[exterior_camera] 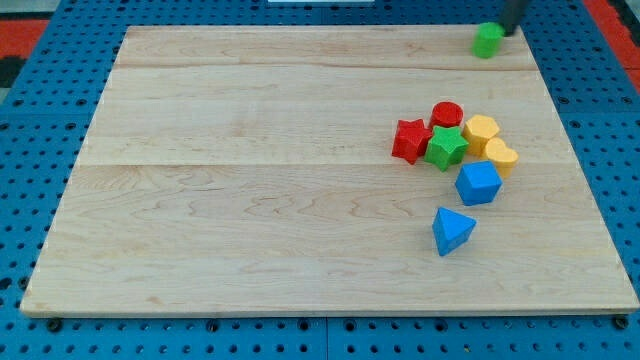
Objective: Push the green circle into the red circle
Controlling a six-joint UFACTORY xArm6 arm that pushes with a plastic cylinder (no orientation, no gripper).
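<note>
The green circle (487,40) sits near the board's top right corner. My tip (506,31) is right beside it, on its upper right, touching or nearly touching. The red circle (447,114) lies lower down, at the top of a cluster of blocks on the view's right. The green circle is well apart from the red circle, above and slightly right of it.
The cluster holds a red star (410,140), a green star (446,147), two yellow blocks (481,131) (500,156) and a blue cube-like block (478,183). A blue triangle-like block (452,230) lies below. The wooden board (250,180) rests on a blue pegboard.
</note>
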